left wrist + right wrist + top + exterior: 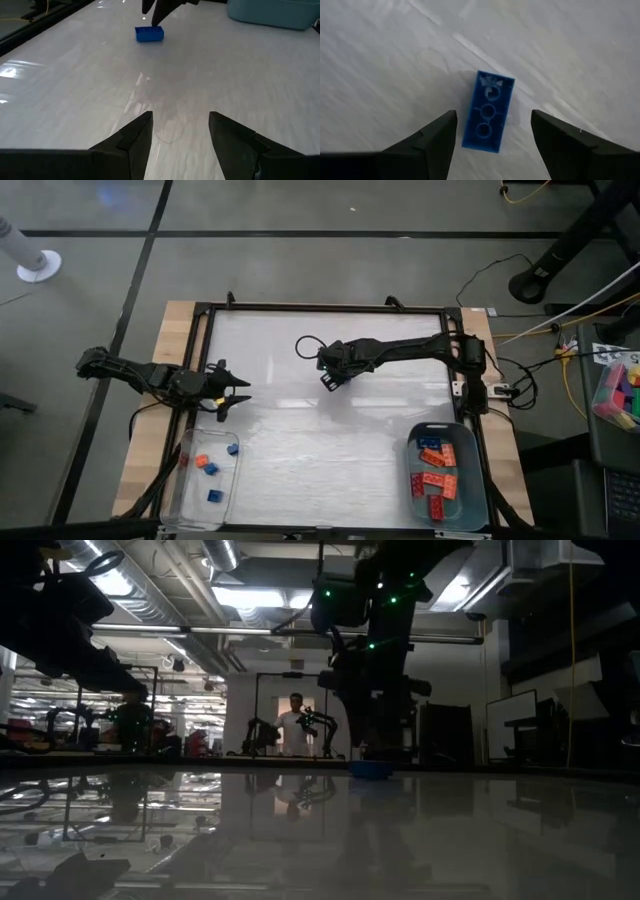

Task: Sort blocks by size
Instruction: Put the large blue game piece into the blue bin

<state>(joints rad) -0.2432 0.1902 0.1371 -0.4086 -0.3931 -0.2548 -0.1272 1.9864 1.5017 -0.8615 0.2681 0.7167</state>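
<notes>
Hovering over the middle of the surface [300, 440], the right claw [492, 132] stands open with a long blue block [487, 111] lying flat between its fingers, untouched; the wrist and low views show this, but from above the arm hides the block. Left claw [238, 392], also open, waits well to the side, near the clear tray [190, 515] of short blocks [205, 465]. Beyond the right claw sits a bin [475, 510] of longer blocks [435, 475].
</notes>
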